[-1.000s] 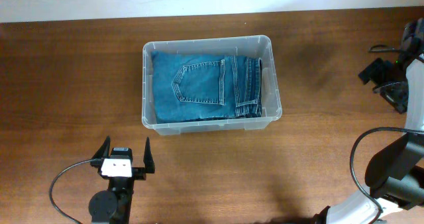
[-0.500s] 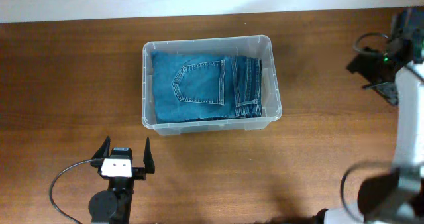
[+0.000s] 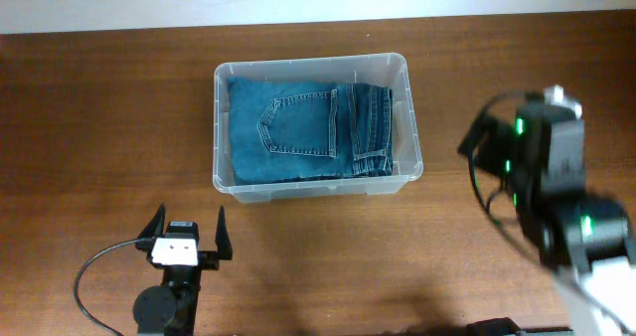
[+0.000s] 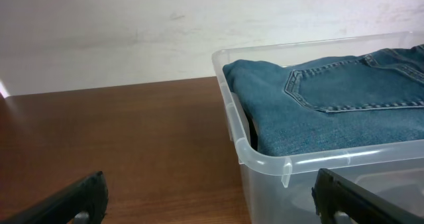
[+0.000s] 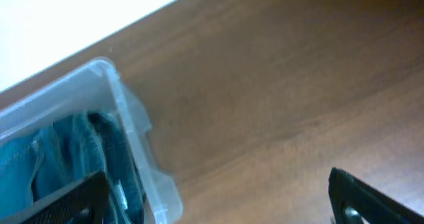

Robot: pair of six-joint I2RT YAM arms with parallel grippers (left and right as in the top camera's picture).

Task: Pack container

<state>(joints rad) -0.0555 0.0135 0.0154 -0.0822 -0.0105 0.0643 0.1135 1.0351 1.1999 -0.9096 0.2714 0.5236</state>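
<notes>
Left hand [image 3: 187, 225] sits wide open and empty near the front edge of the desk [image 3: 99, 127], aimed at the container [image 3: 298, 63]. Right hand [image 5: 218, 196] is spread wide too, holding nothing, off the container's right end. Container's mid-desk, nearer the far edge, open side up, long axis parallel to that edge. Jeans [image 3: 298, 127] lie folded flat inside to fit, so I'd guess packing's basically done.

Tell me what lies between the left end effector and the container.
Only bare table. In the overhead view, nothing stands on the stretch from the open left end effector to the container. The left wrist view shows the same.
</notes>
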